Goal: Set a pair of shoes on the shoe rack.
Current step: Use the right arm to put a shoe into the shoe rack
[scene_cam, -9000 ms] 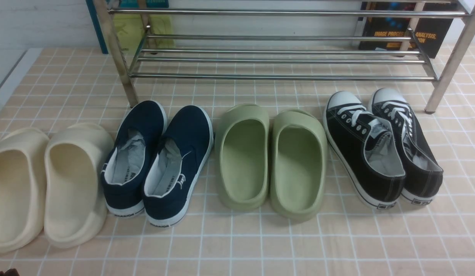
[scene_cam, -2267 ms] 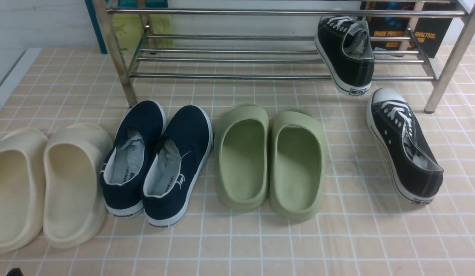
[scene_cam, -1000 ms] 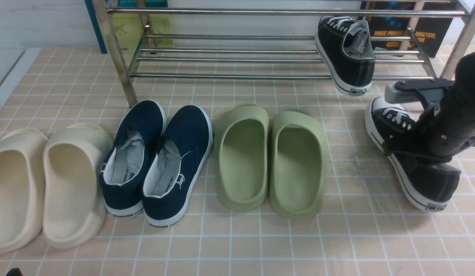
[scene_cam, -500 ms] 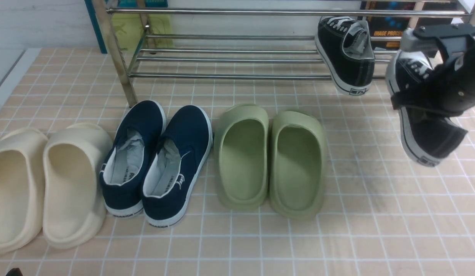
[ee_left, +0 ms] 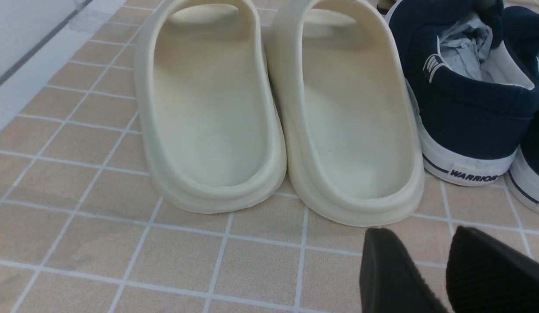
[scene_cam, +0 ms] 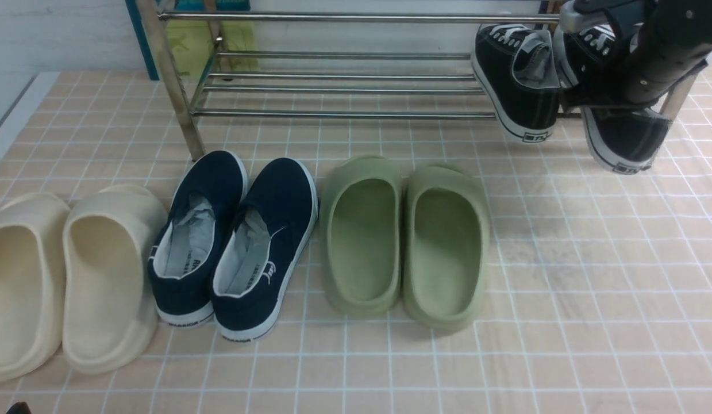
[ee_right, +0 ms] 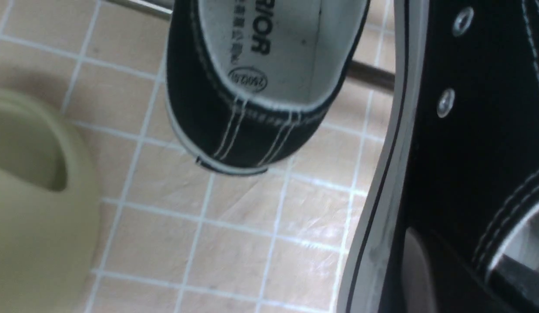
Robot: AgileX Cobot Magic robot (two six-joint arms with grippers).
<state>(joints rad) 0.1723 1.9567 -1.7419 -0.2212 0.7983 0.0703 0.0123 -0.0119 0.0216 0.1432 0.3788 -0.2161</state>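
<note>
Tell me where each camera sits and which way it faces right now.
Front: between the arms, facing forward across the floor to the rack; the right arm shows with the lifted sneaker.
Left wrist: on that wrist, low, facing the cream slippers and navy shoes; the open left gripper shows.
Right wrist: on the right arm, looking down past the lifted sneaker at the racked sneaker; the right gripper shows.
Shared: front and right wrist both show both sneakers.

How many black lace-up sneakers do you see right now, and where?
2. One sneaker sits on the shoe rack, heel overhanging; the other sneaker hangs beside it, held by the right gripper.
</note>
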